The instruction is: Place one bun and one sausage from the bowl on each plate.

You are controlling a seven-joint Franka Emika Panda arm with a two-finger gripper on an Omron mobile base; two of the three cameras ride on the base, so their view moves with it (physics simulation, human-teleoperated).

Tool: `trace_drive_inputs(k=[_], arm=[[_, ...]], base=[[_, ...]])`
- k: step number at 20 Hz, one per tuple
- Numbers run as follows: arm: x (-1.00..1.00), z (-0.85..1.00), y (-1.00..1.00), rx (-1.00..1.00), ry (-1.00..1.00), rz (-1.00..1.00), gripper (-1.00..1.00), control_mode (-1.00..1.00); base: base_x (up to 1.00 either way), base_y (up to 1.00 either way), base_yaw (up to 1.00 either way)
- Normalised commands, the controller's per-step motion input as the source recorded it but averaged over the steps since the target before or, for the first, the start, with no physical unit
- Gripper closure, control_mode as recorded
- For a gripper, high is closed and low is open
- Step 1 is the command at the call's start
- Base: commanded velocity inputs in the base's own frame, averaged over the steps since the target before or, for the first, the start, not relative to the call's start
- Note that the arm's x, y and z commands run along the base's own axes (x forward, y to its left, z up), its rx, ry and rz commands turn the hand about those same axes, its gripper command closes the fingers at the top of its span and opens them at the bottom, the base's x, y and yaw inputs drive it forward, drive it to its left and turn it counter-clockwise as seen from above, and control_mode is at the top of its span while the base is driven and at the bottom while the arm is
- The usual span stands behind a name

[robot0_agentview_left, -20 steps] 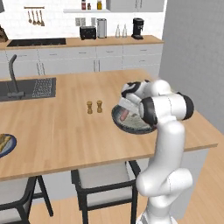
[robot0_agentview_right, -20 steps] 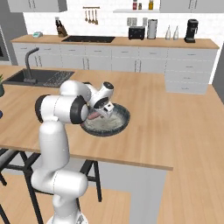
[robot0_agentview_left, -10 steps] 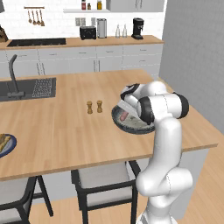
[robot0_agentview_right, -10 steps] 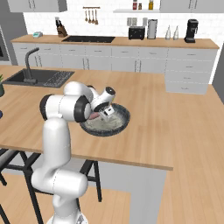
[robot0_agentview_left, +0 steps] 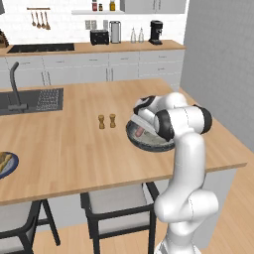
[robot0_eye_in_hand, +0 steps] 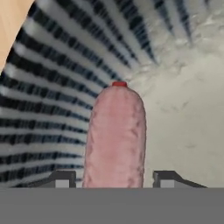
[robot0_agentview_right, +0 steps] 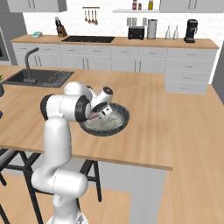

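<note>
Reaching down into the bowl (robot0_agentview_right: 120,120), the hand (robot0_eye_in_hand: 114,178) has its two fingertips (robot0_eye_in_hand: 61,178) set apart, one on either side of a pinkish sausage (robot0_eye_in_hand: 116,135) that runs straight ahead between them. The tips do not touch it. The sausage lies against the bowl's ribbed inner wall, its red end pointing away from the hand. The bowl sits on the worktop (robot0_agentview_left: 74,149), directly beneath the hand.

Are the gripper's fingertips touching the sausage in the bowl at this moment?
Apart. In the hand view both fingertips flank the sausage lying in the bowl, with a visible gap on each side.
</note>
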Motion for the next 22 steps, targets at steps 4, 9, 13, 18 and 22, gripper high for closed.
trace_drive_inputs(k=[4,9,13,18,22], arm=[[0.0,0.0,0.0,0.0,0.0,0.0,1.0,-1.0],[-0.07,0.19,-0.14,0.0,-0.02,0.0,1.0,-1.0],[-0.82,0.9,-0.41,0.0,-0.03,0.03,1.0,-1.0],[-0.99,0.66,-0.13,-0.1,0.0,0.04,1.0,-1.0],[-0.93,0.54,0.0,-0.23,-0.01,0.17,1.0,-1.0]], base=[[0.0,0.0,0.0],[0.0,0.0,0.0],[0.0,0.0,0.0],[0.0,0.0,0.0],[0.0,0.0,0.0]])
